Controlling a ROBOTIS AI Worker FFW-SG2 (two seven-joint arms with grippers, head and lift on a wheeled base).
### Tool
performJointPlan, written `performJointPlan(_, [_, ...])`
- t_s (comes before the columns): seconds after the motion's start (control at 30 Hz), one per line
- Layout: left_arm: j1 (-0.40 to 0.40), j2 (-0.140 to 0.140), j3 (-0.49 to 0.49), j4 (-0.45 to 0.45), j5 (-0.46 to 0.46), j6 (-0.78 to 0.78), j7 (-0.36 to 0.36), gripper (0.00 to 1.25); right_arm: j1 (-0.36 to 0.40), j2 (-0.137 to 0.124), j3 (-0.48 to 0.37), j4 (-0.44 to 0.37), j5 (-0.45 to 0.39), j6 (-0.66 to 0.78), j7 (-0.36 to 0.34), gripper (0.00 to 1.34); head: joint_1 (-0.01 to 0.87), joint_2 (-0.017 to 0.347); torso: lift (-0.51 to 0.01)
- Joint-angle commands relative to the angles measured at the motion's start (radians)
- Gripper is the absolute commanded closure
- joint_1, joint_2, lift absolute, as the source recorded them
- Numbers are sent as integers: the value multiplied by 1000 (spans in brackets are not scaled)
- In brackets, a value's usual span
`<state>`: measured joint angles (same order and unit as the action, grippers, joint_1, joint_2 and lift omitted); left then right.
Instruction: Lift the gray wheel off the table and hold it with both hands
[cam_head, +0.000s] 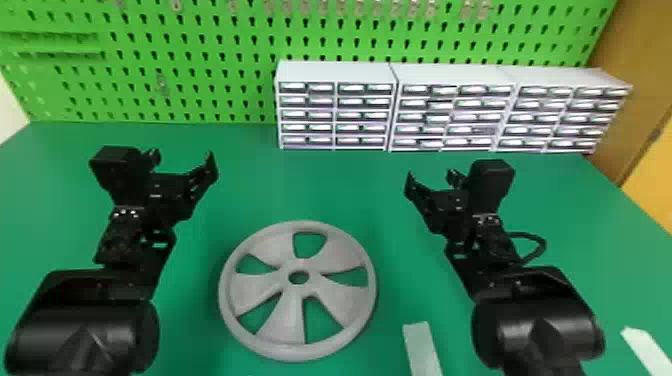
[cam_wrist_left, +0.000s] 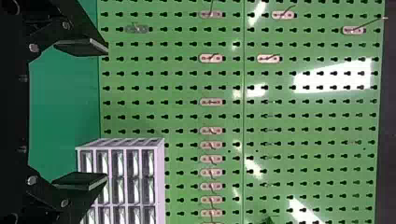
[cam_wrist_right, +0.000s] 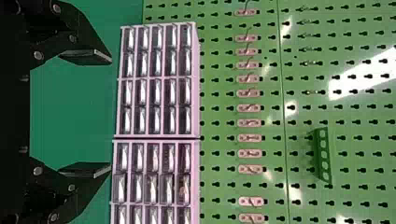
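On the green table (cam_head: 320, 187), the gray wheel (cam_head: 287, 322) is lying flat, with a round hole showing in its middle. The left gripper (cam_head: 184, 161) is hanging up past the wheel's left side, and its two fingers are standing wide apart. The right gripper (cam_head: 431, 179) is hanging past the other side, and its fingers are standing wide apart too. A pale bar (cam_head: 423, 347) is lying near the wheel. Little drawers (cam_head: 332, 72) are sitting at the back, by a green board (cam_head: 200, 105) full of holes.

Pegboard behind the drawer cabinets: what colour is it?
The pegboard is bright green with dark keyhole-shaped slots, clearest in the left wrist view.
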<state>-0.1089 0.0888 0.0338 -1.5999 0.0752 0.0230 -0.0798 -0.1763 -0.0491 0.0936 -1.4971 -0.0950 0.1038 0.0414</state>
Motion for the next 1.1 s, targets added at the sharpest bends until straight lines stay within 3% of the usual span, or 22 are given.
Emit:
performJointPlan(0.0, [0, 0, 1, 0, 0, 0, 0, 312, 0, 0, 0, 0, 0, 5, 0, 456, 711, 15, -98])
performJointPlan(0.17, [0, 0, 1, 0, 0, 0, 0, 314, -5, -2, 2, -26, 5, 80, 0, 452, 711, 15, -98])
performJointPlan(0.3, [0, 0, 1, 0, 0, 0, 0, 314, -23, -5, 5, -91, 14, 283, -5, 452, 711, 15, -98])
performJointPlan(0.57, [0, 0, 1, 0, -2, 0, 0, 312, -66, -6, 69, -167, -14, 547, -115, 455, 711, 15, -98])
performJointPlan(0.7, [0, 0, 5, 0, -2, 0, 0, 312, -98, -14, 95, -201, -91, 671, -210, 450, 711, 15, -98])
performJointPlan(0.87, [3, 0, 8, 0, -2, 0, 0, 312, -150, -25, 97, -227, -147, 847, -242, 450, 711, 15, -98])
performJointPlan(1.07, [5, 0, 14, -6, -2, 0, 0, 312, -241, -48, 127, -230, -308, 1073, -365, 450, 711, 15, -98])
